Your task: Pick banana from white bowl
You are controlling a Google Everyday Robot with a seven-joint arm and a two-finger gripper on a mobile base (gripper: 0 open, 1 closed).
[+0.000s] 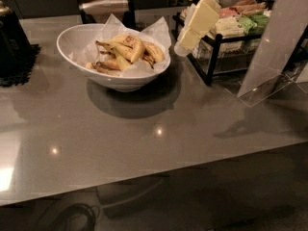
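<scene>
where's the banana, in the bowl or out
In the bowl. The banana lies on the paper lining it, among other bananas; the end effector hangs beside the bowl's rim, outside it.

Glossy grey surface (144,148), most of the frame is taken up by it, and a couple of small light spots are mirrored in it. Directly on it: the white bowl (120,83) is set upper left of centre, with its shadow thrown just below. A black wire rack (211,57) is parked at the upper right. A clear plastic sign stand (274,47) is propped at the right edge, just beside the rack. A black mat (21,71) is laid at the far upper left. The hand (183,44) is held above the surface, between bowl and rack.
</scene>
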